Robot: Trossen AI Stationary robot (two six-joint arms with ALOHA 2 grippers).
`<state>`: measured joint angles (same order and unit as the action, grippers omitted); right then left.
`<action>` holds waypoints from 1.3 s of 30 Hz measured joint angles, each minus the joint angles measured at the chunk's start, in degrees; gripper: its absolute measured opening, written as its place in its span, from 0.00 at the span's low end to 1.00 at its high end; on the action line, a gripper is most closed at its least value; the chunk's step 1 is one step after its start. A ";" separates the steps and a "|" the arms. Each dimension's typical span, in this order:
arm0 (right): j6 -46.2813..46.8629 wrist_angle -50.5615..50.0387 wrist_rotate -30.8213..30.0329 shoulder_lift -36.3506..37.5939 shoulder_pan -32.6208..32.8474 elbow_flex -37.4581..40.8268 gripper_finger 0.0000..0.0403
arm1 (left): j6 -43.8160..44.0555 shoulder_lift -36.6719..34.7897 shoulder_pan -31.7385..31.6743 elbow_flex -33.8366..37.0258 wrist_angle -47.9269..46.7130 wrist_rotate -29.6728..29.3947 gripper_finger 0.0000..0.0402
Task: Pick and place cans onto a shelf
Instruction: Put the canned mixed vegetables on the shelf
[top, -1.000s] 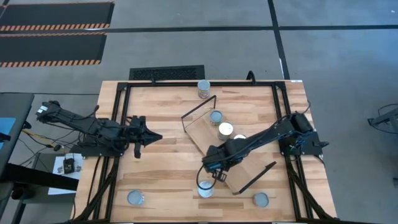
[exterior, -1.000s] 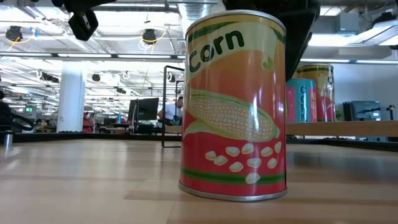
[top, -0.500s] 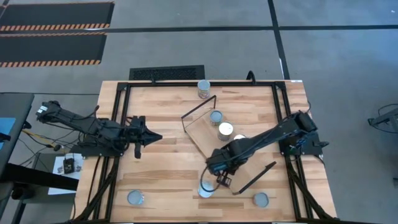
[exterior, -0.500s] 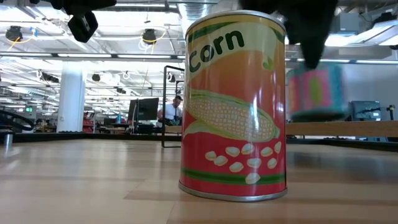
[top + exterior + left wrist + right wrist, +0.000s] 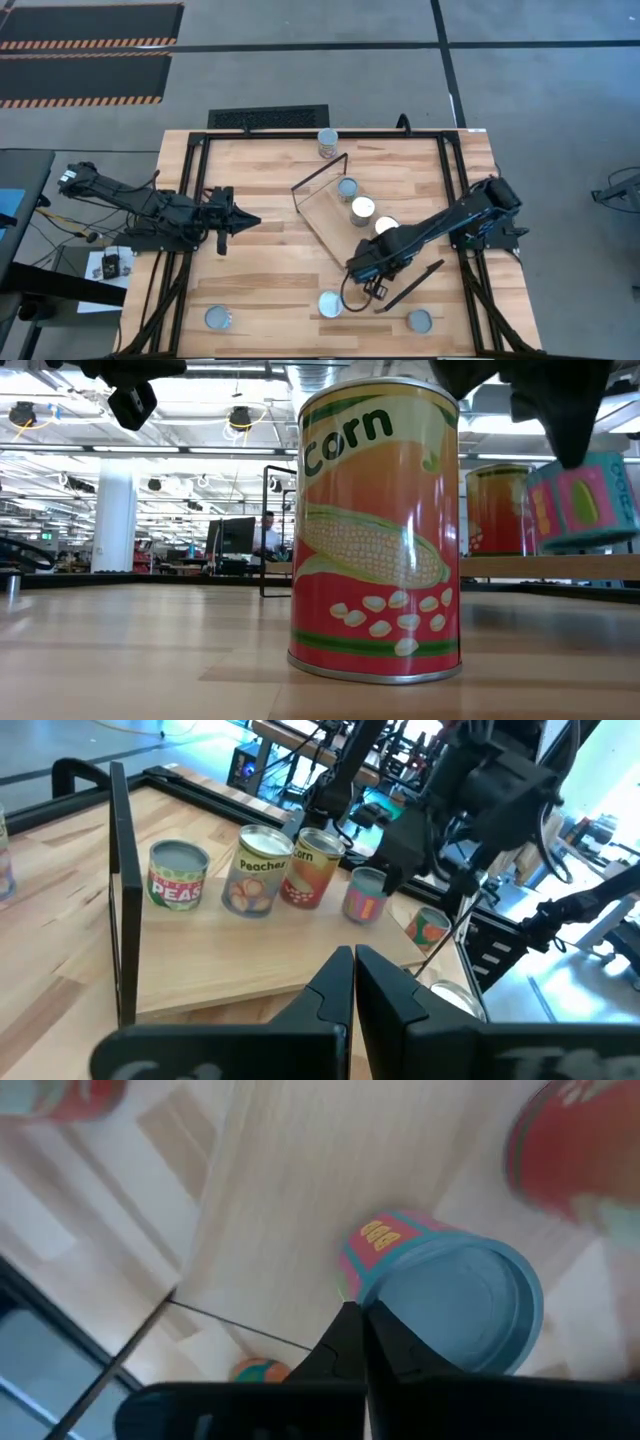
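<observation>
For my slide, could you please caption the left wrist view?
Three cans lined up on the wooden shelf, seen past the shut left pincer.

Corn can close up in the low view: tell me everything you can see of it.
The corn can is a small metal tin with silvery rims at top and bottom. Its glossy paper label runs orange to red with green bands, the word "Corn" in green, a drawn cob and loose kernels. It stands upright and looks undented. In the high view it shows a plain silvery round top, near the table's front edge, beside the shelf but off it. It touches only the wooden tabletop.
</observation>
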<state>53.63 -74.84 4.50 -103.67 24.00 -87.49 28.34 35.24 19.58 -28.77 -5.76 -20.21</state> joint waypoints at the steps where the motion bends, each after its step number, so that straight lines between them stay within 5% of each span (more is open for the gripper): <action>1: 0.97 1.27 0.01 1.14 0.07 1.32 0.01 | 0.00 0.00 0.02 0.00 0.00 0.00 0.00; 12: 14.54 7.17 -1.41 11.96 -0.35 14.80 0.01 | 0.33 0.00 0.02 0.00 0.02 0.35 0.00; 26: 17.93 9.74 -0.05 12.54 -0.52 17.71 0.03 | 0.87 0.01 0.00 0.00 0.02 0.14 0.00; 39: 18.59 7.02 0.03 12.54 -0.89 17.71 0.27 | 0.62 0.00 0.02 0.00 0.02 -0.09 0.00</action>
<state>72.22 -67.82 4.54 -91.13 23.11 -69.78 28.96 35.24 19.59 -28.77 -5.74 -20.29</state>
